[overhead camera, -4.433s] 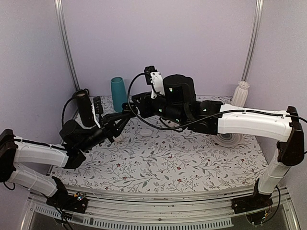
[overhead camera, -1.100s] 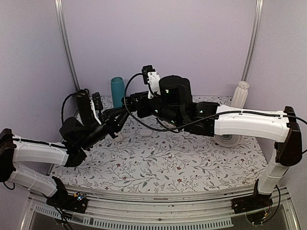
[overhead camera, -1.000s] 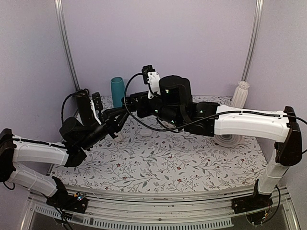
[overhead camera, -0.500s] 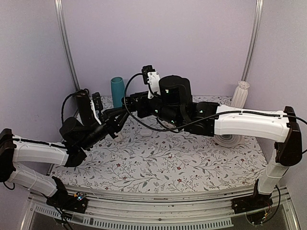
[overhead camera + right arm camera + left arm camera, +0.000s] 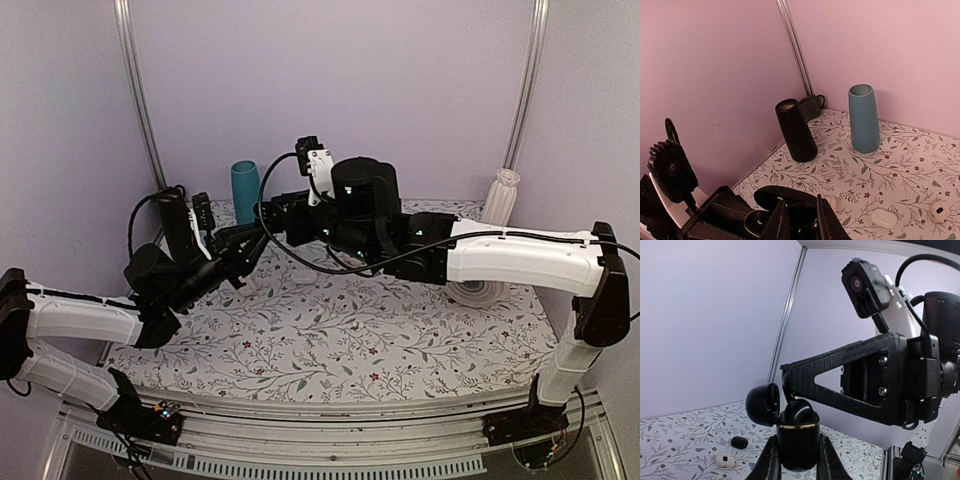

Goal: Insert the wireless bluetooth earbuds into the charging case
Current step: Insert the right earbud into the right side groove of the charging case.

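Item: charging case [image 5: 798, 437], black with a gilt band, held upright off the table [image 5: 900, 170] and clamped between the fingers of the left gripper [image 5: 798, 462], which press on its two sides. Lid [image 5: 761, 404]: swung open, hanging off the case's far-left edge as seen from that gripper. Right gripper [image 5: 800, 207]: directly above the case mouth, tip touching or just short of it. Its fingers sit close with a narrow gap, and whether they pinch anything cannot be told. Earbud [image 5: 801, 411]: a dark rounded form in the case mouth, under the right gripper's tip, taken to be one bud. The second bud is not identified. Beyond and below the left gripper, on the table: black oval lump [image 5: 739, 442], white case [image 5: 724, 460]. Ahead of the right gripper: teal vase [image 5: 863, 118]. Step judged: seating a bud in its well. Next move calls for a short straight press downward, then release and a clean lift clear of the lid.
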You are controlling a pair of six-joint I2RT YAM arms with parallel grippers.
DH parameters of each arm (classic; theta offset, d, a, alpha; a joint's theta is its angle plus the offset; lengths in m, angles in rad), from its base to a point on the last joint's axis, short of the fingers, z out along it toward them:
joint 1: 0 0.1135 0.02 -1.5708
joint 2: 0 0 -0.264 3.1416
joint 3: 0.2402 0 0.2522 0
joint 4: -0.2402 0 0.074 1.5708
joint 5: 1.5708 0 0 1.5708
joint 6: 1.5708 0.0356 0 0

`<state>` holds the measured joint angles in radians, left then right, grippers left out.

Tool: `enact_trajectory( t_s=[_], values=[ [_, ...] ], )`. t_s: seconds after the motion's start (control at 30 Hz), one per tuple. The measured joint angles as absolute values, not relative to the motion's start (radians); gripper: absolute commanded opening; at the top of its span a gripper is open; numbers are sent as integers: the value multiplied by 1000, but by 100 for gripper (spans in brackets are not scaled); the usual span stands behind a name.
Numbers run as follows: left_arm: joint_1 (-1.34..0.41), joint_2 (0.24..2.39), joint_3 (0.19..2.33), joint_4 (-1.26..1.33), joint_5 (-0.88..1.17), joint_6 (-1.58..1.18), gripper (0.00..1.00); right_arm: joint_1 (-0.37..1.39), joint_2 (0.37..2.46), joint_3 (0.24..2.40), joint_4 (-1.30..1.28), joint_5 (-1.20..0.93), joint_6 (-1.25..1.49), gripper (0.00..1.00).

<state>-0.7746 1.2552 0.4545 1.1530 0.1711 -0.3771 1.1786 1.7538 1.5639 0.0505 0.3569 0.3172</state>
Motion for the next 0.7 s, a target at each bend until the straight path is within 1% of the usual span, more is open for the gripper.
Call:
enact_trajectory(
  t_s=[0.47, 0.5, 0.7],
  values=[
    [-775, 1255, 457, 1146, 170, -369, 0, 1178, 1754, 1564, 50, 357, 318, 18],
    [-775, 1255, 457, 1146, 170, -369, 0, 1178, 1754, 1564, 50, 357, 318, 22],
    [-775, 1255, 463, 1145, 155, -366, 0, 1184, 1754, 1564, 34, 343, 322, 24]
  ],
)
